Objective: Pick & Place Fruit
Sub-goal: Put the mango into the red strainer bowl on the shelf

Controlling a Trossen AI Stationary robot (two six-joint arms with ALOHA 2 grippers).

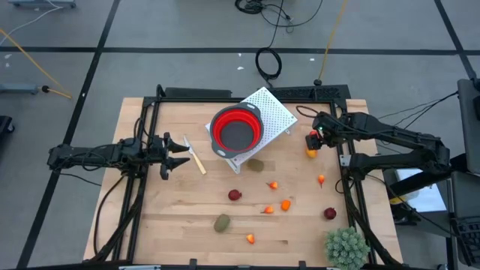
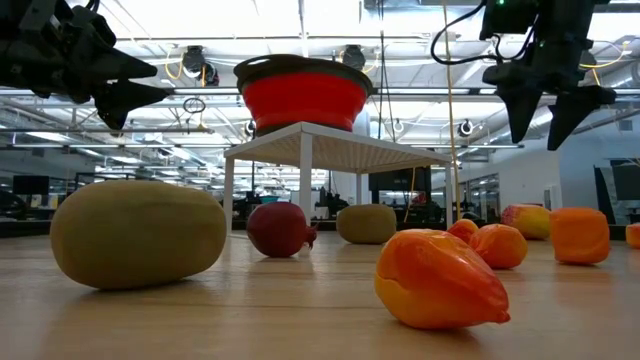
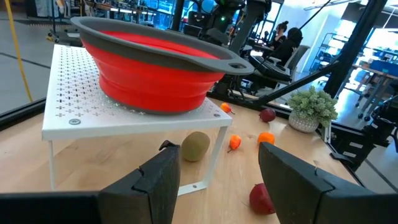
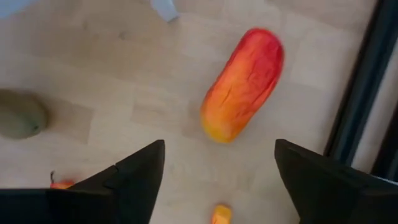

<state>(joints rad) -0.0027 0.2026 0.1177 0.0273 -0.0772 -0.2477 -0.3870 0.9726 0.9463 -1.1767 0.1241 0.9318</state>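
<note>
Lab/workshop — ceiling strip lights (image 2: 300, 25), floor cables (image 1: 270, 13), person at desk (image 3: 287, 38).

Bright, even overhead light falls on the bench (image 1: 187, 225), leaving only soft shadows. In the low view, ceiling lamps glare white across the top of the frame. The right wrist view is blurred throughout.

We see a red collapsible bowl (image 1: 236, 129) sitting on a white perforated riser (image 1: 274, 114) near the back of the wooden bench (image 1: 150, 225). Cream-handled knife (image 1: 195, 158) lies left of the riser; spiky green plant ball (image 1: 346, 247) sits at the front right corner.
</note>
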